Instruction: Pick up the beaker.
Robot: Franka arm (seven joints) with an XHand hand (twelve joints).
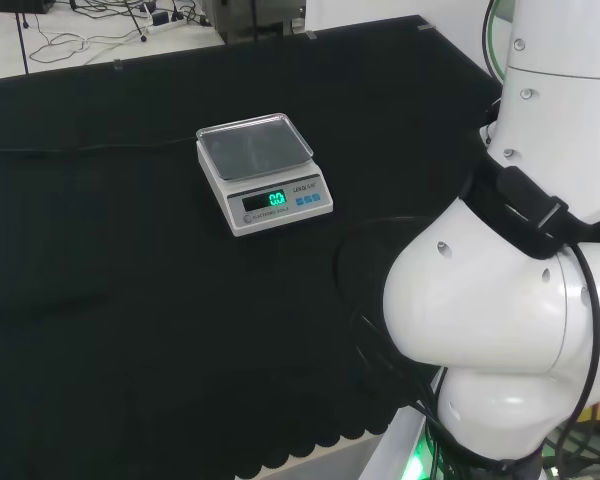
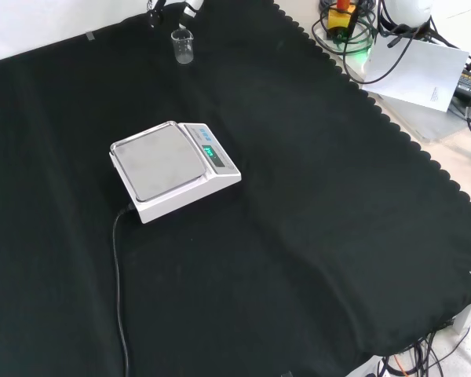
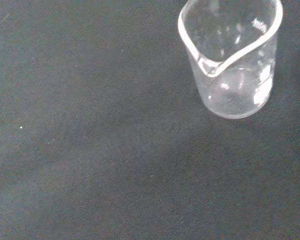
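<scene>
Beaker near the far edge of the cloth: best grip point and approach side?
Grip the beaker around its straight side wall, about mid-height, fingers one side and thumb opposite. It stands upright on the black cloth, apart from the scale, so the wall looks reachable. Keep off the pour spout, where the rim is uneven. The hand hangs just above and behind it, so a short descent probably suffices.

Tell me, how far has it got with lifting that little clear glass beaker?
Nothing looks finished yet. The small clear glass beaker stands upright and empty on the black cloth, far from the white scale with the steel pan. In hand: the black and white hand hovers just above the beaker in the front view, its fingertips not touching it. Left to do: lower, close around the glass, and lift it.
</scene>
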